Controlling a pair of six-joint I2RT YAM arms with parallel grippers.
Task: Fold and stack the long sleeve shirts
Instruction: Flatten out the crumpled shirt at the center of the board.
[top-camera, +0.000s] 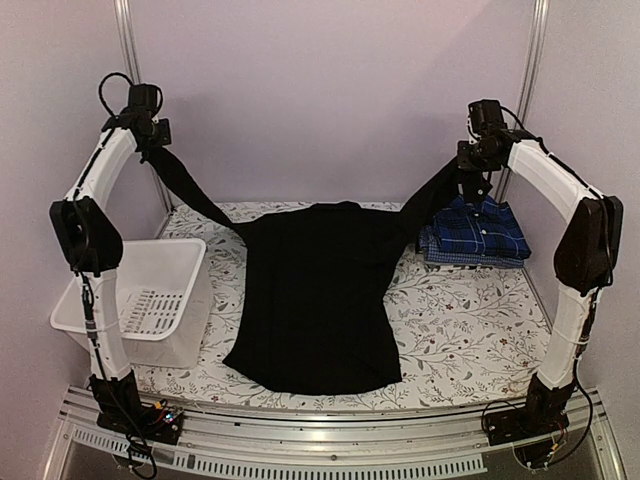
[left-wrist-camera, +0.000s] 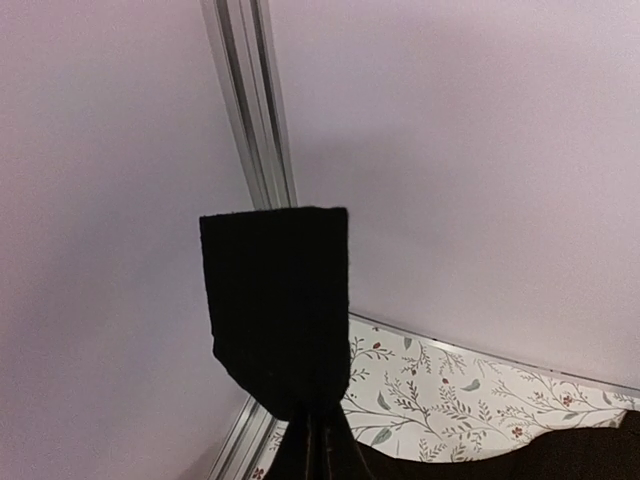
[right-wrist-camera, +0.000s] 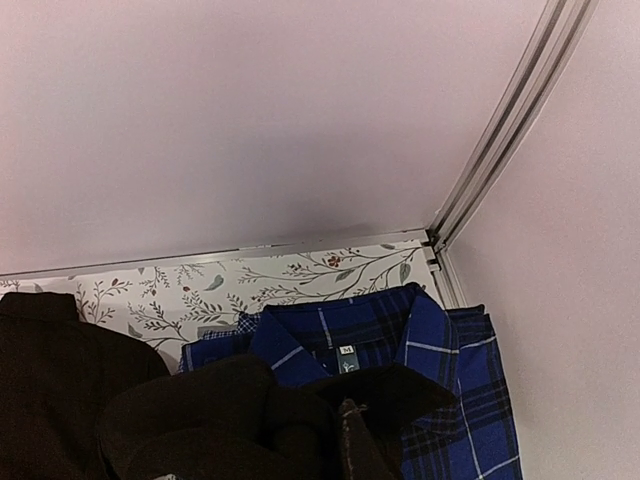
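The black long sleeve cloth shirt (top-camera: 315, 300) lies spread flat on the middle of the floral-patterned worktop (top-camera: 470, 330), collar toward the worktop's far edge. Its body rests on the worktop and both sleeves are lifted off it. The left jaws are closed tight on the cuff (left-wrist-camera: 278, 300) of the left-side sleeve (top-camera: 190, 185), high above the worktop's far left corner. The right jaws, almost fully closed, pinch the bunched end of the right-side sleeve (top-camera: 430, 200) above the worktop's far right corner. Beneath them, in that corner, sits the folded blue-and-navy plaid shirt (top-camera: 478, 232), collar showing. A white plastic slotted basket (top-camera: 195, 290) stands at the worktop's left edge.
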